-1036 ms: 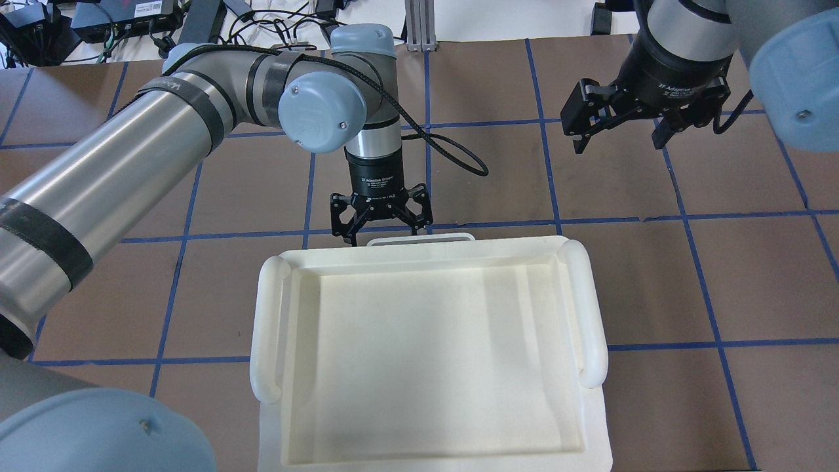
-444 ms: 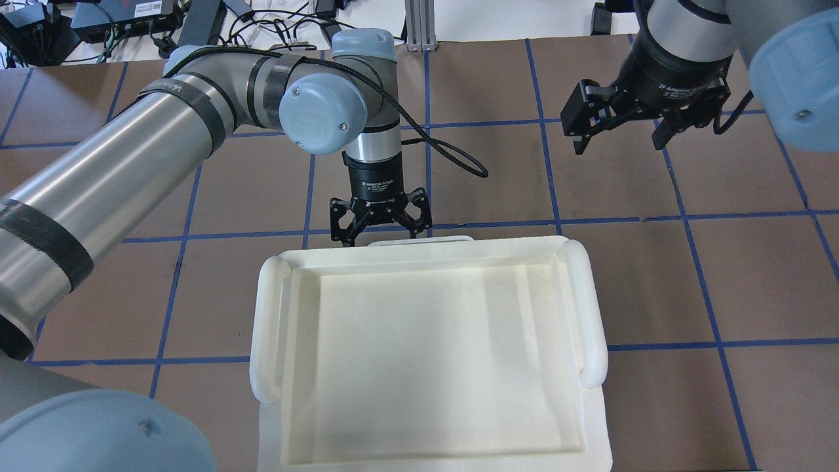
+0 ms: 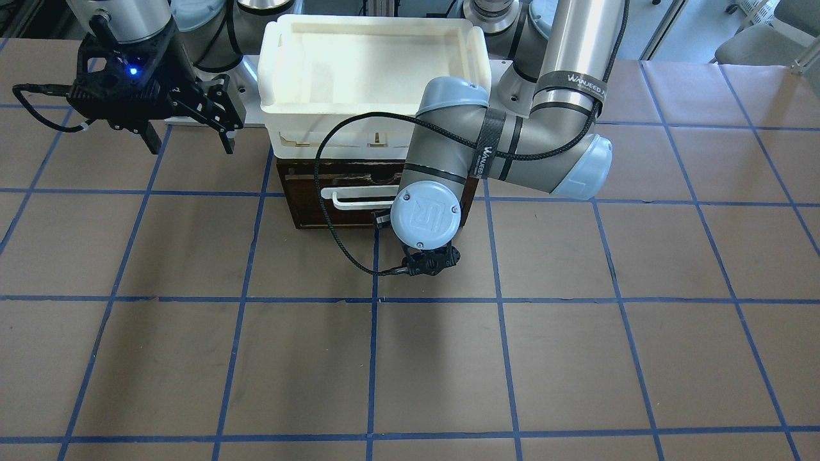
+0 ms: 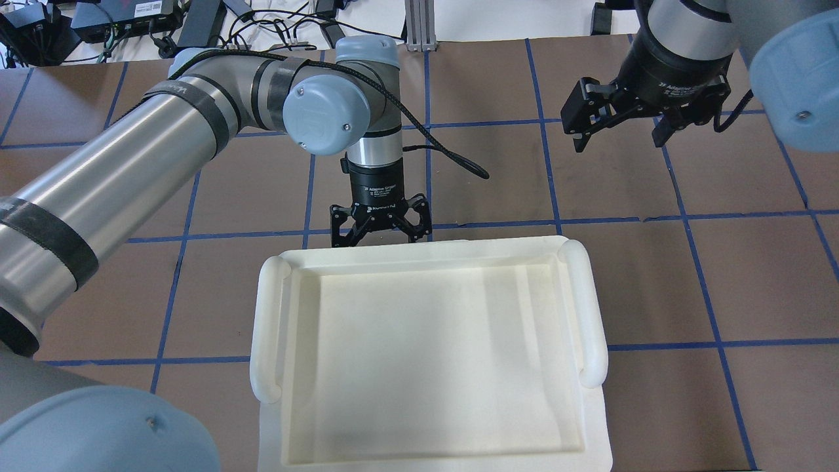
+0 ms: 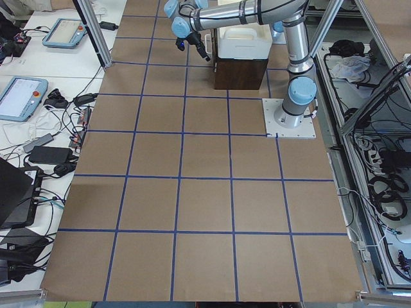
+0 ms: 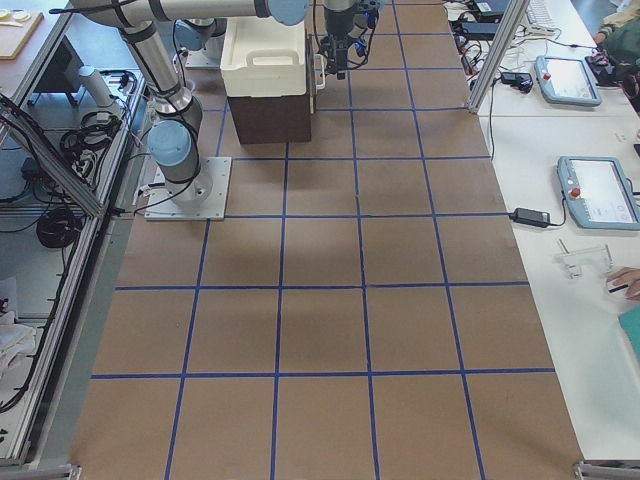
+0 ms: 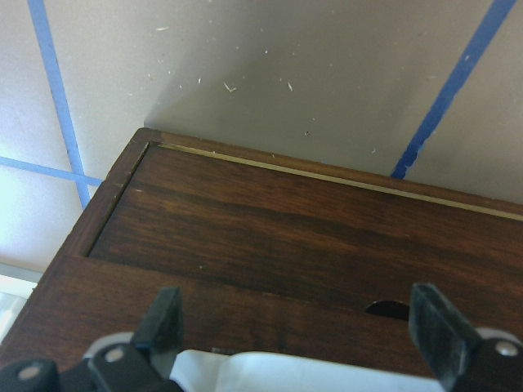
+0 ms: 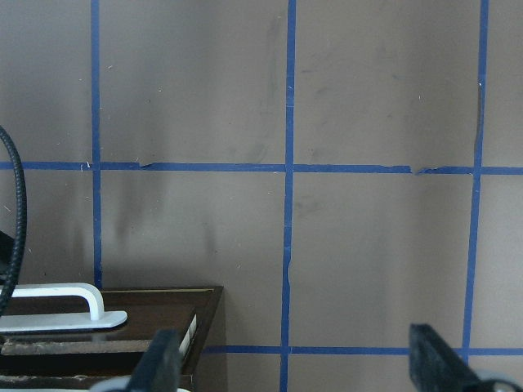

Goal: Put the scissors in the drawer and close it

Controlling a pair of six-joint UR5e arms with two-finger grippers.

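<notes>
The drawer (image 3: 320, 211) shows its dark brown front and long white bar handle (image 3: 355, 197) under the white tray. My left gripper (image 4: 379, 237) is open and points down at that front. In the left wrist view its fingers (image 7: 167, 310) straddle the white handle (image 7: 270, 371), close to the dark wood (image 7: 286, 237). My right gripper (image 4: 618, 145) hangs open and empty above the table, off to the side of the cabinet (image 3: 192, 148). Its wrist view catches the drawer's corner (image 8: 163, 314) and handle end (image 8: 57, 298). The scissors show in no view.
A large white tray (image 4: 269, 328) sits on top of the dark cabinet (image 6: 268, 115) and hides the drawer from above. The table is brown paper with blue tape lines (image 4: 550, 170). Cables and devices lie beyond its far edge (image 4: 131, 19).
My left gripper has moved toward the cabinet. The white handle, which stuck out past the tray's far edge, has slid under it. The right gripper has stayed put.
</notes>
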